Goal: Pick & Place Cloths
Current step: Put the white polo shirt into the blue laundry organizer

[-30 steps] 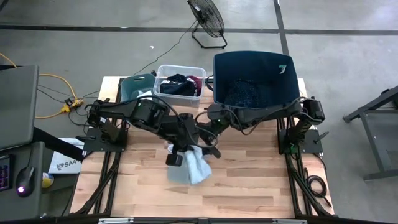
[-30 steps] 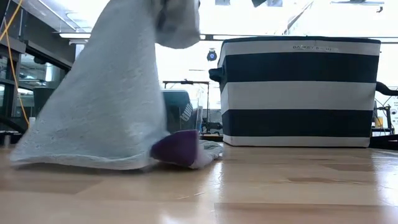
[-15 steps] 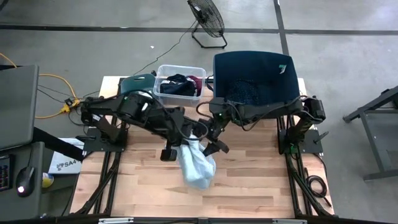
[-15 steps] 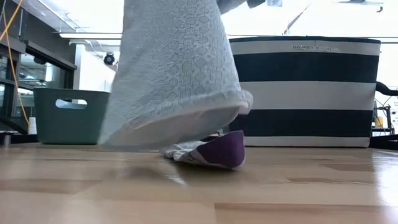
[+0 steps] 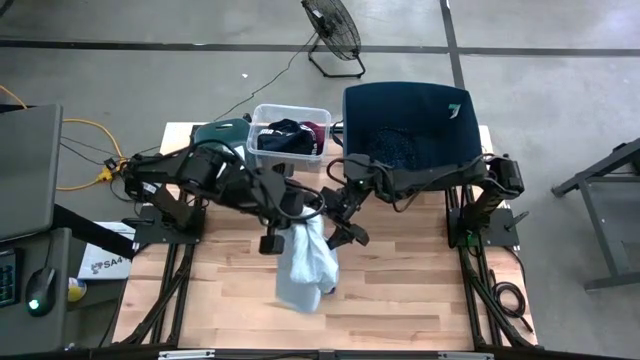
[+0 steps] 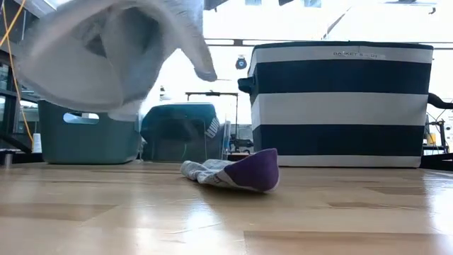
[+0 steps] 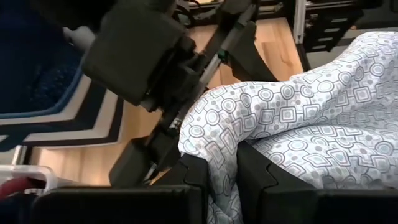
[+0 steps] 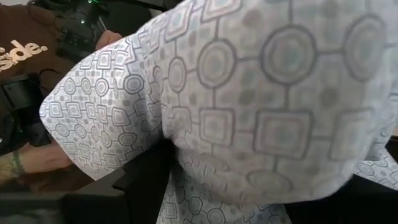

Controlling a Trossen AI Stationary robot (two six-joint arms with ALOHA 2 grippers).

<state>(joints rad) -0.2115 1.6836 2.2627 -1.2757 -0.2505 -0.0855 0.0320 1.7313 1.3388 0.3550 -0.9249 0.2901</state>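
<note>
The pale-blue cloth [image 5: 306, 262] hangs above the middle of the table [image 5: 420, 290], clear of the wood. The left claw [image 7: 221, 180] is clamped on a fold of it; the right claw [image 5: 338, 222] is just beside, how far open I cannot tell. A small white-and-purple piece [image 6: 233, 172] lies on the table below.

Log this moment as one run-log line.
left gripper: shut on pale-blue cloth | right gripper: beside it, grip unclear | cloth: hanging clear of table | small white-and-purple piece: lying on table
</note>
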